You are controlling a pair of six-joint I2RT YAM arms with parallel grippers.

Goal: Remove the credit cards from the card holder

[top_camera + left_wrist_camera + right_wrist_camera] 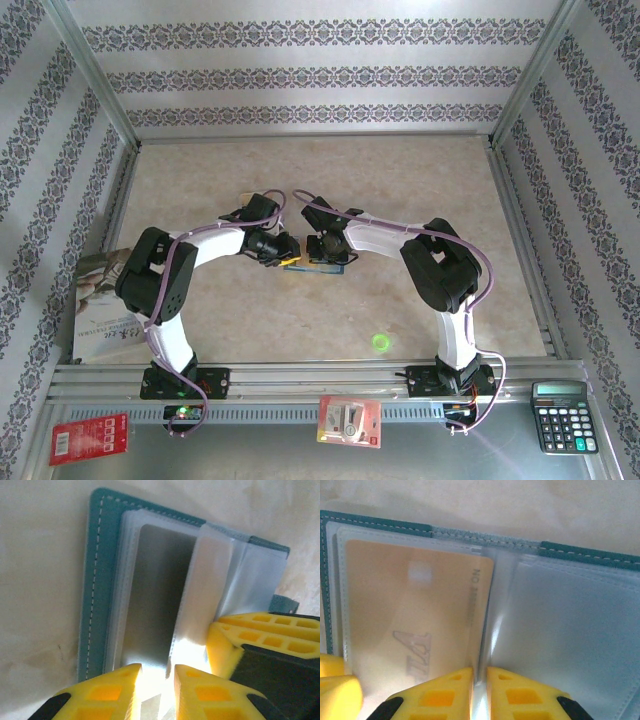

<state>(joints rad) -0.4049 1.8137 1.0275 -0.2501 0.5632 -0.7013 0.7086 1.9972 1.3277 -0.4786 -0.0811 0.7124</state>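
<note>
Left claw [283,255] and right claw [318,253] meet nearly tip to tip in the overhead view, above the card holder [332,268], which lies open in the middle of the table [400,180]. The left claw is at the holder's 9 o'clock end.

From the left wrist, the left claw [156,667] stands almost pressed together at 6 o'clock. Glare fills the slit, so I cannot tell whether it grips anything. A silvery card [160,595] sits sleeved in the holder [95,580].

From the right wrist, the right claw [479,672], at 6 o'clock, pinches a clear sleeve [487,630] standing on edge. A tan-gold card [410,605] lies pocketed toward 9 o'clock.
</note>
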